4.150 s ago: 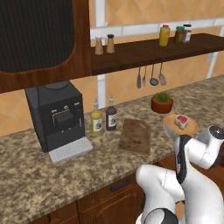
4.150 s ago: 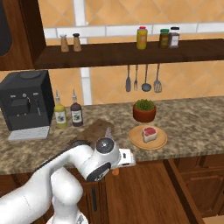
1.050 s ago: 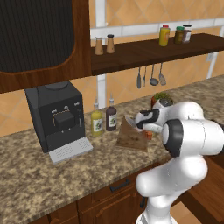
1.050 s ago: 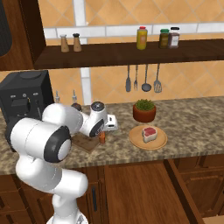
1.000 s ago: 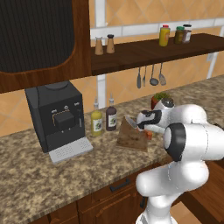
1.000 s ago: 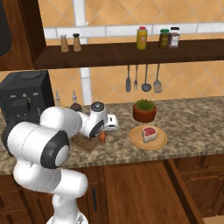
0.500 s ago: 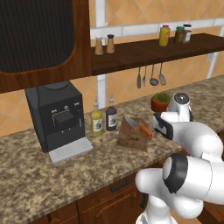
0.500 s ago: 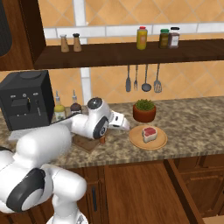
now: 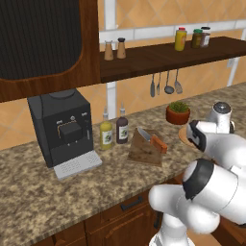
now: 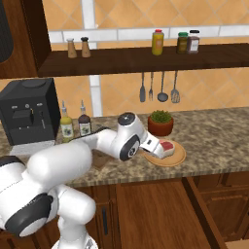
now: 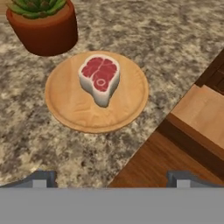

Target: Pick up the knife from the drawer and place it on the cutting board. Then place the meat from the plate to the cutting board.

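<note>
Step in hand: second half, meat transfer.

Just right of centre, left base view: brown wooden cutting board (image 9: 144,150), orange-handled knife (image 9: 153,140) on it.

Hand view, upper centre: pinkish-red steak (image 11: 99,78) on round tan plate (image 11: 70,105), granite table.

My tool (image 11: 110,178): wide, empty, above. Next: descend, straddle steak, close.

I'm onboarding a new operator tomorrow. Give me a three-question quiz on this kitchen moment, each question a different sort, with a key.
1. True or false: the knife lies on the board.
2. What does the meat rest on? A) board B) plate C) bare counter
3. Fill in: the claw hangs over the counter near the plate, its jaws ____.

Key: 1 true; 2 B; 3 open
</note>
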### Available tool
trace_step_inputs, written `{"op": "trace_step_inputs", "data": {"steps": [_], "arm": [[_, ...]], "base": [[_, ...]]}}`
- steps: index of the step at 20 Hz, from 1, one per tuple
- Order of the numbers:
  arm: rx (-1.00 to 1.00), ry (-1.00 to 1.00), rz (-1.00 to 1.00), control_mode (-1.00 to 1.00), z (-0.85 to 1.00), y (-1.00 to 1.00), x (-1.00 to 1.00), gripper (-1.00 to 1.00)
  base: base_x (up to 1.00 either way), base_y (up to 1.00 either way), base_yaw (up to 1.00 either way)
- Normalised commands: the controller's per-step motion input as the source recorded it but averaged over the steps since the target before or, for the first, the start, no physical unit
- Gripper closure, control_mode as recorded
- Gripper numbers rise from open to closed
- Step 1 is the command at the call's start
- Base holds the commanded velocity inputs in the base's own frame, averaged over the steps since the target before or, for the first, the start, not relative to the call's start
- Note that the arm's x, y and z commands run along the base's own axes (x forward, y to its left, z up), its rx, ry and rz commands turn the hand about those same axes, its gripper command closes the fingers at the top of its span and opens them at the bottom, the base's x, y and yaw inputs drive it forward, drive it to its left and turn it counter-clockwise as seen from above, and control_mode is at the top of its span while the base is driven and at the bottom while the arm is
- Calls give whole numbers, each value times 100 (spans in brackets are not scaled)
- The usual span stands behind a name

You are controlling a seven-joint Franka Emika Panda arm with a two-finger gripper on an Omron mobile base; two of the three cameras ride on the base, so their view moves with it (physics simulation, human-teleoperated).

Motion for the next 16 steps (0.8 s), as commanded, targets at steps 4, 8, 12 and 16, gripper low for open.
{"op": "trace_step_inputs", "data": {"steps": [4,8,12,16], "arm": [[7,0,-2,-100,-9,-22,23,-100],[1,0,0,-100,-35,0,40,-100],[0,0,0,-100,-51,0,38,-100],[0,0,0,-100,-43,-8,44,-100]], "base": [[0,0,0],[0,0,0],[0,0,0],[0,0,0]]}}
